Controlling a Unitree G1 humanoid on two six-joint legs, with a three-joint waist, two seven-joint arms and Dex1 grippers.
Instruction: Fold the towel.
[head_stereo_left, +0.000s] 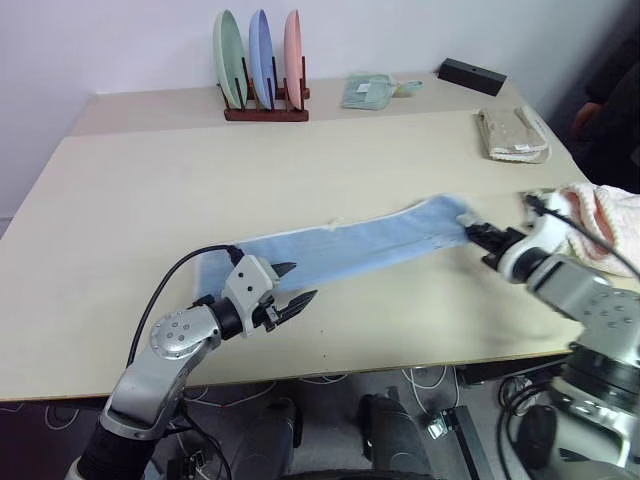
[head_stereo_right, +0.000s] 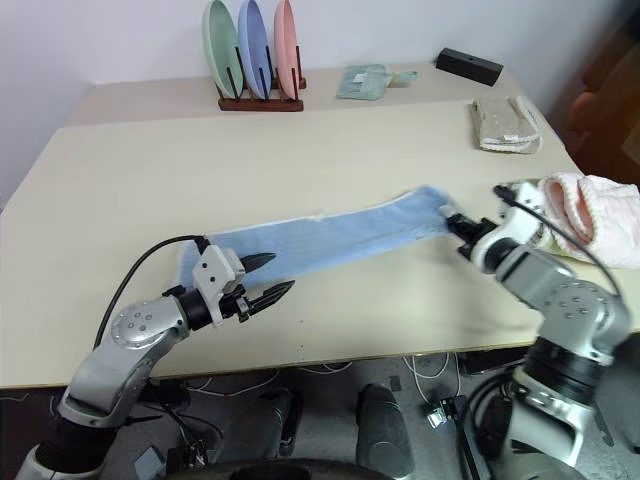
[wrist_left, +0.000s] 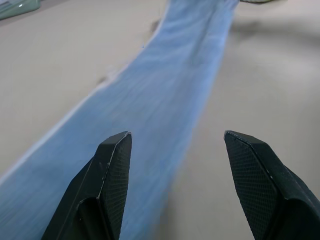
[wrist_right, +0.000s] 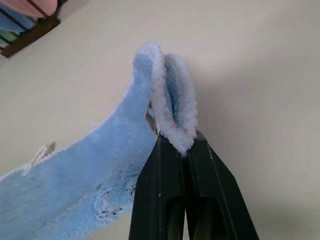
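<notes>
Left eye view: the towel is stretched as a long narrow band across the table, from near the left end effector to the right end effector. Right wrist view: right end effector fingers are clamped tight on a folded towel end, which is lifted off the table. Left end effector fingers are spread apart, nothing held, hovering just above the towel's near end. A plate rack is seen at the far edge.
</notes>
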